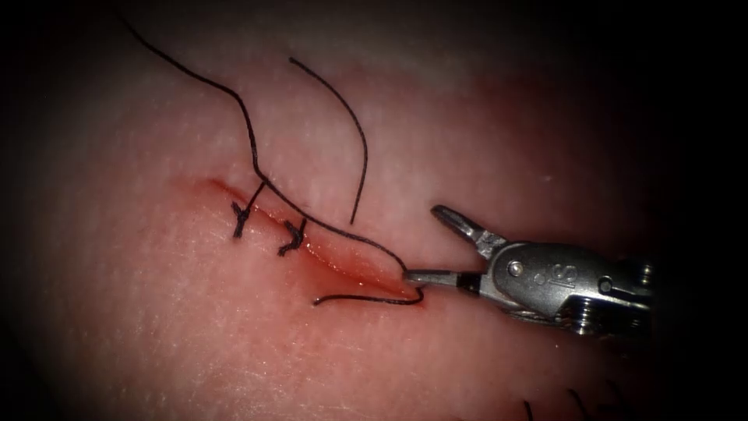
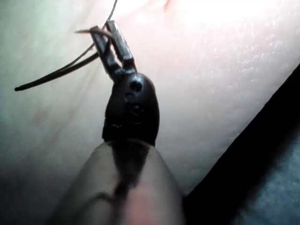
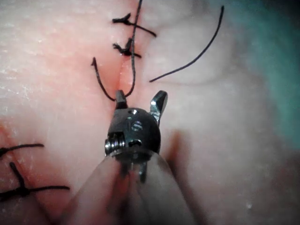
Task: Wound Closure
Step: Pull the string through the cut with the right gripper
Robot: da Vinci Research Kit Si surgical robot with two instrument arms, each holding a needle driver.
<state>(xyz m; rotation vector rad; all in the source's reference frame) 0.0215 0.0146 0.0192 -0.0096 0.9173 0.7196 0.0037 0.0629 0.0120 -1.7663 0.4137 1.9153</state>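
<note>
Clearly the right claw [image 1: 428, 243] gapes wide (lower tip touching the thread [image 1: 343, 231] at the cut [image 1: 335, 261]), while the left claw [image 2: 108, 37] clamps the curved needle.

The right tool's [image 1: 436, 245] metal wrist housing, at the frame's right, carries an engraved mark resembling "S"; nothing else is legible.

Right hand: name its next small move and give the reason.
Probably ease the right hand back slightly from the thread at the right end of the cut. Its jaws stand open and hold nothing, and the lower one's tip lies against the thread where it bends back to a short loose tail.
</note>
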